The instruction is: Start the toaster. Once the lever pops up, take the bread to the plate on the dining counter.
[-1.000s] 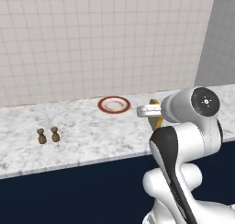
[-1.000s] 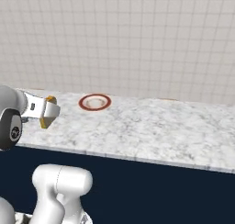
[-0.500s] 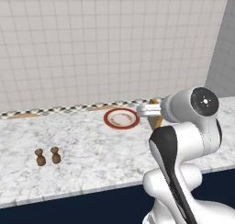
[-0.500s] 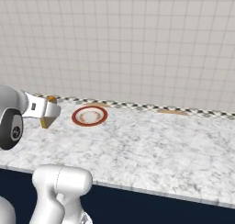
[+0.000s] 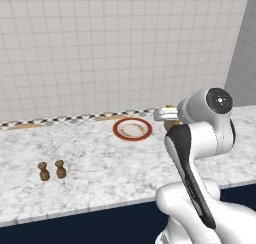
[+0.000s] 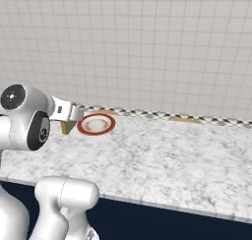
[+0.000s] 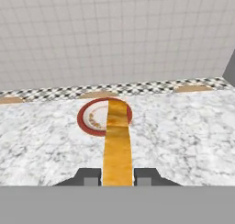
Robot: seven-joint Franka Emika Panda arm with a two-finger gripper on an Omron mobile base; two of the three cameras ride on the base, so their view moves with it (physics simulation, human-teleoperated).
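The bread [image 7: 117, 145] is sitting edge-on between the two dark fingertips of the gripper [image 7: 117, 176], which is clenching it firmly. In the hand view the slice is pointing toward the plate [image 7: 87, 122], which is lying flat on the dining counter [image 7: 183, 126] near the tiled wall [image 7: 114, 35]. In the left base view the gripper [image 5: 169, 116] is hanging just beside the plate [image 5: 132, 129], above the counter. Two small brown shakers [image 5: 51, 170] are standing well apart from the plate.
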